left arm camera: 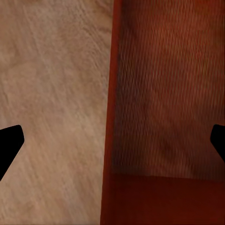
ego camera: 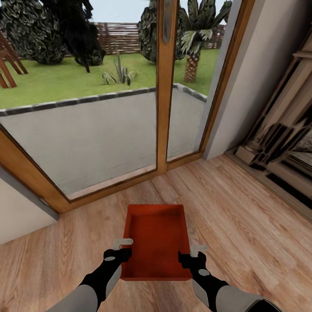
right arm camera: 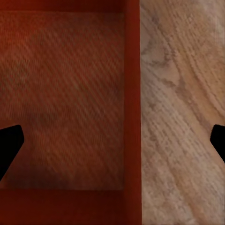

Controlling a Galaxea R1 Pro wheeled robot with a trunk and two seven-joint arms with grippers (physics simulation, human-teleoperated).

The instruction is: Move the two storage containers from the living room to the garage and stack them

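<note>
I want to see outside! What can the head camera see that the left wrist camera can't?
Head view alone: the glass garden doors, the lawn and trees outside, and both grippers, left and right, one at each long side of the bin. Left wrist view alone: close-up fine ribs on the bin's bottom. Both show the orange-red bin and the wood floor.

Orange-red storage container (ego camera: 157,240), open-top, empty, ribbed bottom, upright on light wood-plank living-room floor (ego camera: 242,225)

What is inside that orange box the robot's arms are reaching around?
Nothing: the storage container is open-topped and its ribbed bottom lies bare. The left gripper and right gripper straddle its side walls, fingers spread. What lies under it is covered.
</note>
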